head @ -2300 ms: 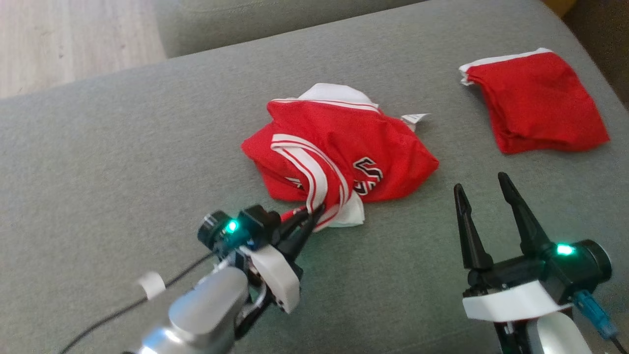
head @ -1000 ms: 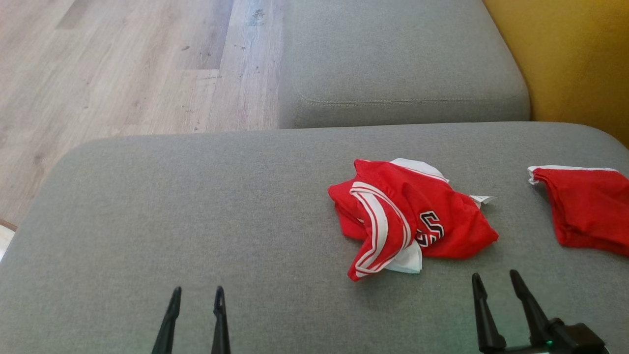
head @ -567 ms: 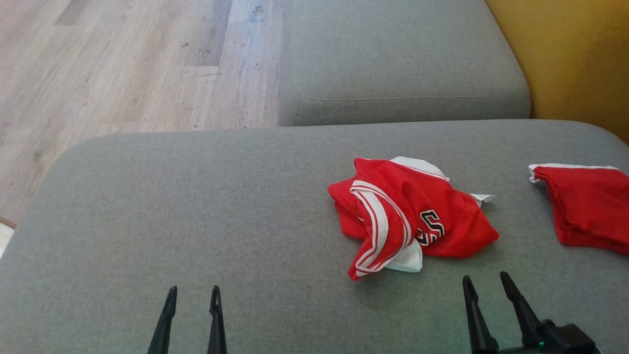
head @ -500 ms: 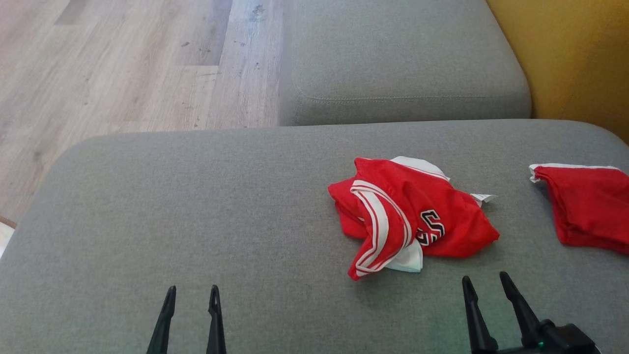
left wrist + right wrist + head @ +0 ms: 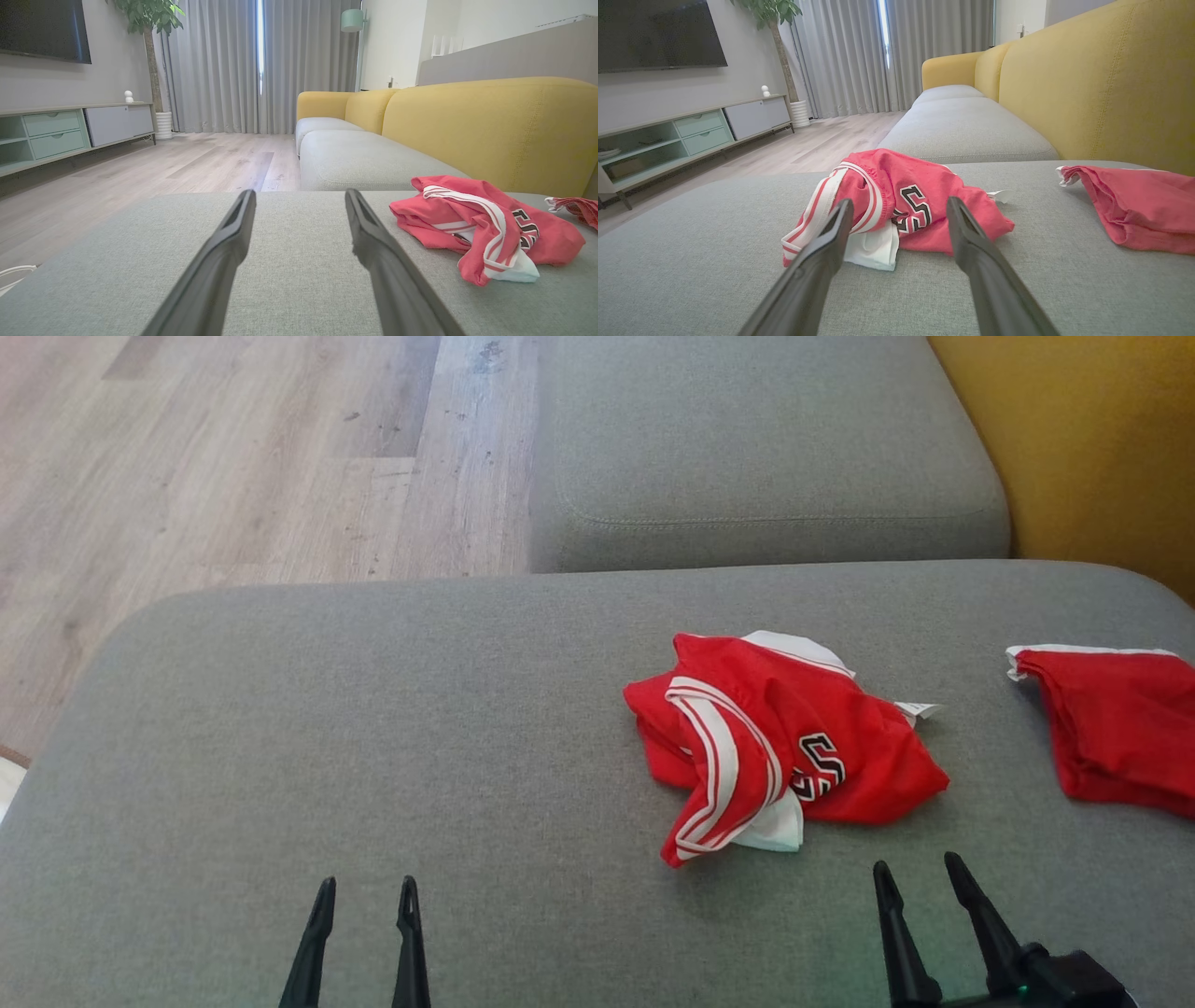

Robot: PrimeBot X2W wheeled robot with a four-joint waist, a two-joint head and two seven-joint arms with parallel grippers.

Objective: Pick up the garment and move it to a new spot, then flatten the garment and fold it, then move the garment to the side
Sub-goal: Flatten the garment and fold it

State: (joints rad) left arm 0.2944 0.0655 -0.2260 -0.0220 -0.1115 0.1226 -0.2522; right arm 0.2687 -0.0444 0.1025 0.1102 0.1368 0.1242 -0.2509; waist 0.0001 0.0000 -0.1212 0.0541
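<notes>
Grey cushion [image 5: 373, 728] bears crumpled garment [image 5: 775, 747] just ahead of right fingers [image 5: 896, 933]

You have a grey sofa seat [image 5: 373, 728] spread in front of you, with a second grey cushion [image 5: 747, 439] beyond it and yellow backrests [image 5: 490, 126] along the right. Pale wood-plank floor [image 5: 233, 457] fills the left of the head view. Through the wrist views you see grey curtains [image 5: 215, 65] with a bright slit of daylight between them, a potted tree [image 5: 152, 70], and a low media unit [image 5: 70, 128] with pale green drawers — a dark screen [image 5: 42, 25] hangs on the wall above it.
</notes>
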